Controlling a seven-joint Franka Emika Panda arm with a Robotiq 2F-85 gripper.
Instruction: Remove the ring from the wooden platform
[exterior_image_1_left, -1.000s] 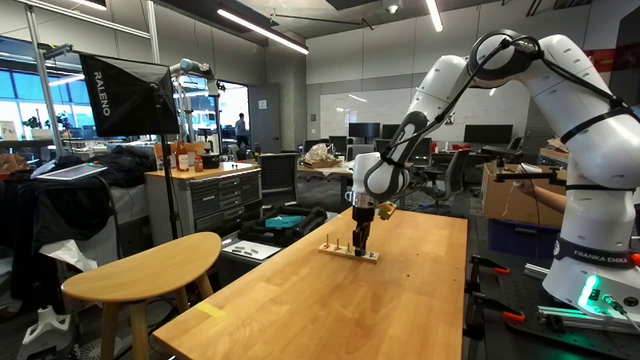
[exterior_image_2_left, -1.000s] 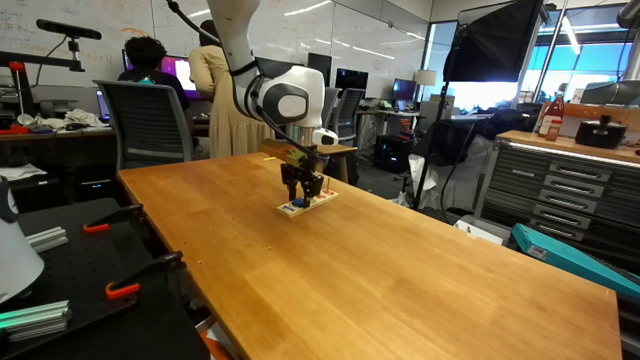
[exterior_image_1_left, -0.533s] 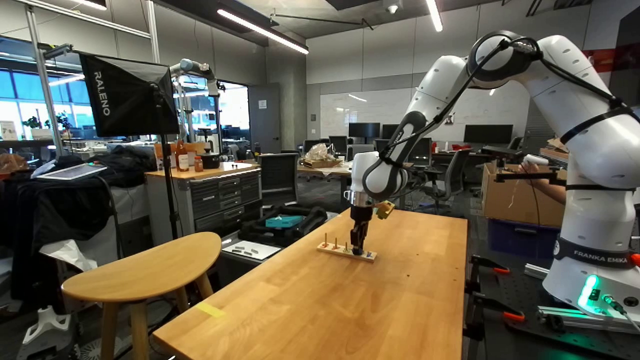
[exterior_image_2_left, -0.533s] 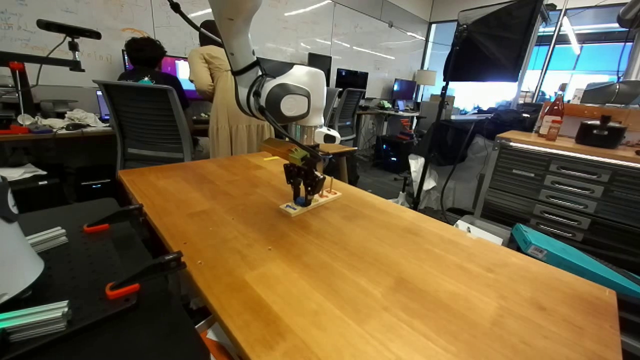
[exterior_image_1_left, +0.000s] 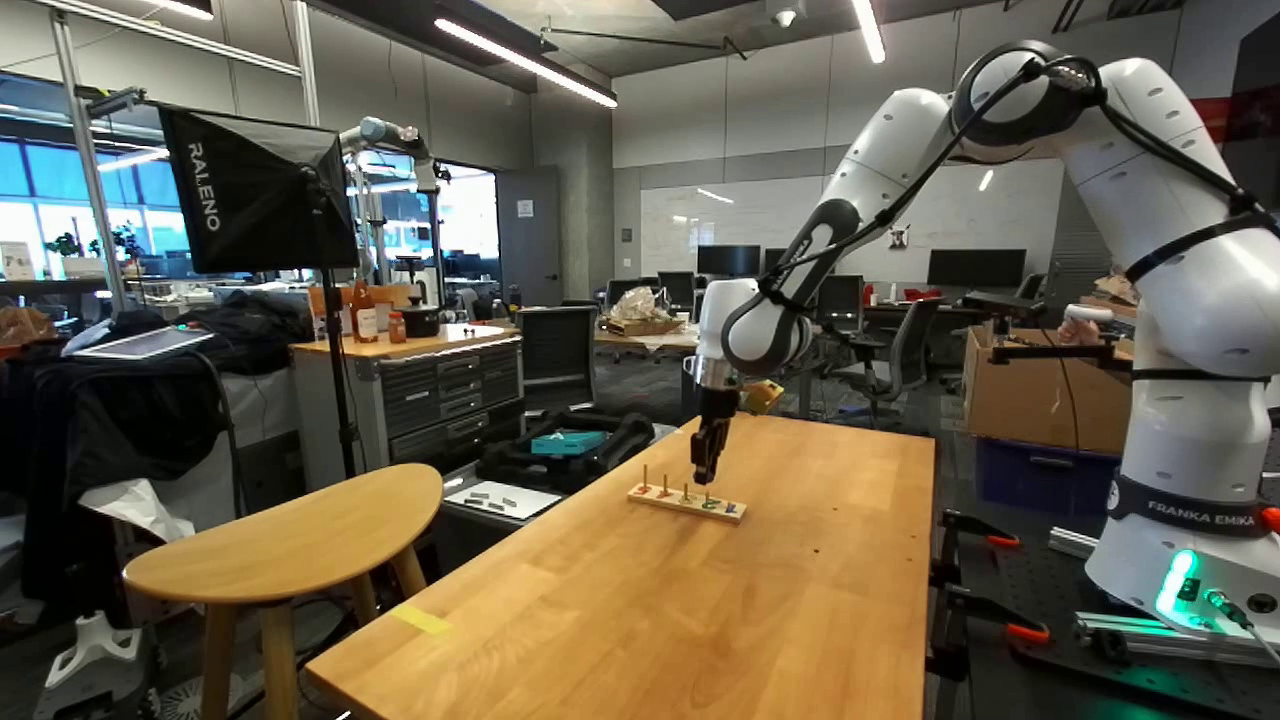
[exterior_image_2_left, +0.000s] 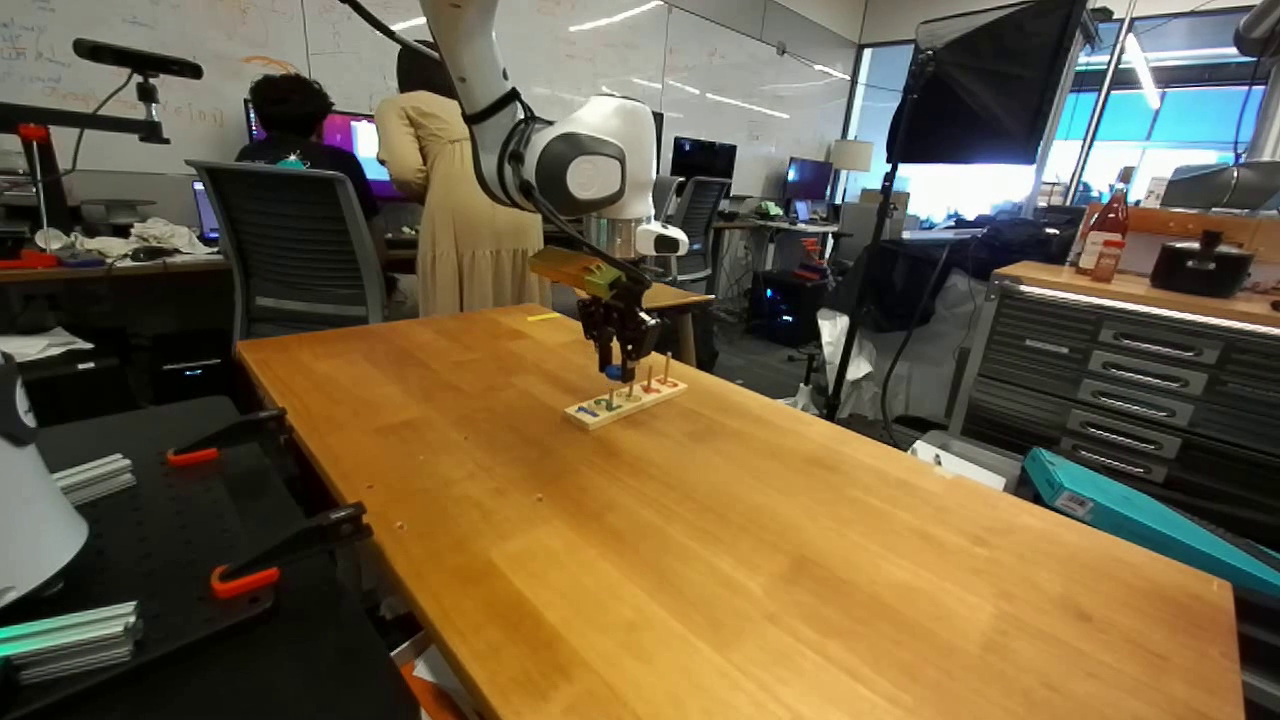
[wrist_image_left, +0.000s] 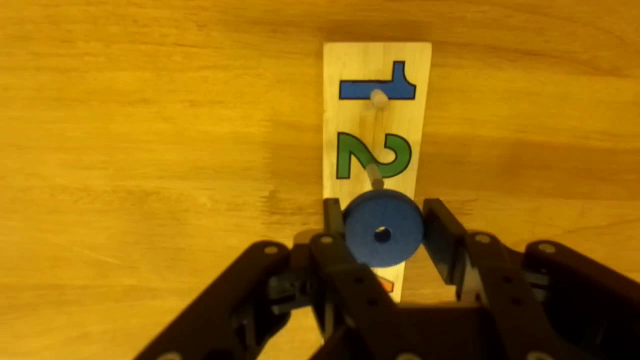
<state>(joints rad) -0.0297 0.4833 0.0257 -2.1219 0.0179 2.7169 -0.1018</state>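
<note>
Tabletop (exterior_image_1_left: 640, 610), "1 2" platform (wrist_image_left: 370, 118), ring (wrist_image_left: 367, 234) above

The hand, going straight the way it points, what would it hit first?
Likely the wooden platform, perhaps a peg on it first; depth is unclear. The hand holds the blue ring.

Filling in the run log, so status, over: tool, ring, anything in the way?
Tool closed on blue ring. Held above wooden platform, not touching its surface. Upright pegs on it, possible snag if lowered.
</note>
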